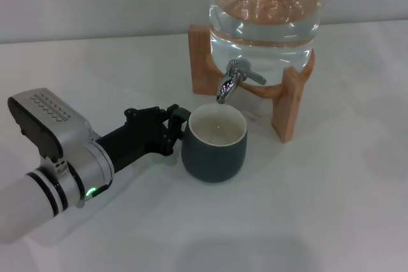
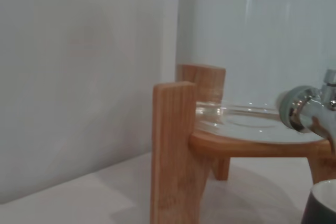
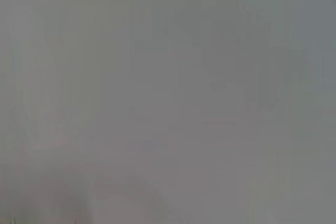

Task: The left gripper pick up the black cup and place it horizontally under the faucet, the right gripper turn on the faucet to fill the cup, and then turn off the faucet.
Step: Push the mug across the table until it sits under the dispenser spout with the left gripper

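Note:
The black cup (image 1: 213, 154) stands upright on the white table (image 1: 319, 208), its cream inside facing up, right below the spout of the chrome faucet (image 1: 233, 81). My left gripper (image 1: 177, 121) reaches in from the left and is shut on the cup's handle side. The faucet's flat lever points to the right, and no stream of water shows. In the left wrist view the faucet (image 2: 310, 111) shows at the edge and the cup's rim (image 2: 321, 208) in the corner. My right gripper is out of view; the right wrist view shows only plain grey.
The clear glass jar (image 1: 264, 11) holds water and rests on a wooden stand (image 1: 290, 103) at the back of the table. In the left wrist view a stand leg (image 2: 173, 150) is close by, below the jar (image 2: 252, 45). A grey wall runs behind.

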Tool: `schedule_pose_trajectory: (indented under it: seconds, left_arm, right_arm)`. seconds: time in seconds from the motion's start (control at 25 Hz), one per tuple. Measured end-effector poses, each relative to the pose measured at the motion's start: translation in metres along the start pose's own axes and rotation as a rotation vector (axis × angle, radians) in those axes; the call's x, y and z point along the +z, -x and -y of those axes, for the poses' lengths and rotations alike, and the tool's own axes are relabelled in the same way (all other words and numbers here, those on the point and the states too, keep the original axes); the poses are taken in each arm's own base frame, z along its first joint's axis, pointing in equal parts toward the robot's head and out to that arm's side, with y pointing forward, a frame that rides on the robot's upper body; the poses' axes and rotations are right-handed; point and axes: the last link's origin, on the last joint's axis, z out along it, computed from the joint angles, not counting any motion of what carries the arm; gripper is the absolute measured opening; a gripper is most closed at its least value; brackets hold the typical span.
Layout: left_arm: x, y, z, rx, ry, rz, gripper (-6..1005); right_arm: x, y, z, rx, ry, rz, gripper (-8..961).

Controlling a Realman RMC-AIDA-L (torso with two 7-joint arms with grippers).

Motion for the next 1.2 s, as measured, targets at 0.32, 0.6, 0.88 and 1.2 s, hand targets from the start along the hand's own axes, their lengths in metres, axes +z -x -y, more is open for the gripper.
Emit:
schedule_pose_trajectory:
  seconds: [0.32, 0.6, 0.88, 1.2]
  left_arm:
    - [-0.001, 0.0, 0.003, 0.003, -0.009, 0.003, 178]
    - [0.0, -0.001, 0.013, 0.001, -0.055, 0.012, 181]
    - [0.002, -0.002, 0.018, 0.008, -0.082, 0.029, 184]
    - [0.011, -0.011, 0.018, 0.032, -0.07, 0.028, 188]
  right_arm:
    - [0.003, -0.002, -0.002, 0.009, 0.005, 0.001, 840]
    - [0.003, -0.002, -0.002, 0.009, 0.004, 0.001, 840]
    - [0.002, -0.002, -0.001, 0.01, 0.002, 0.003, 840]
    - [0.003, -0.002, -0.001, 0.009, 0.003, 0.003, 840]
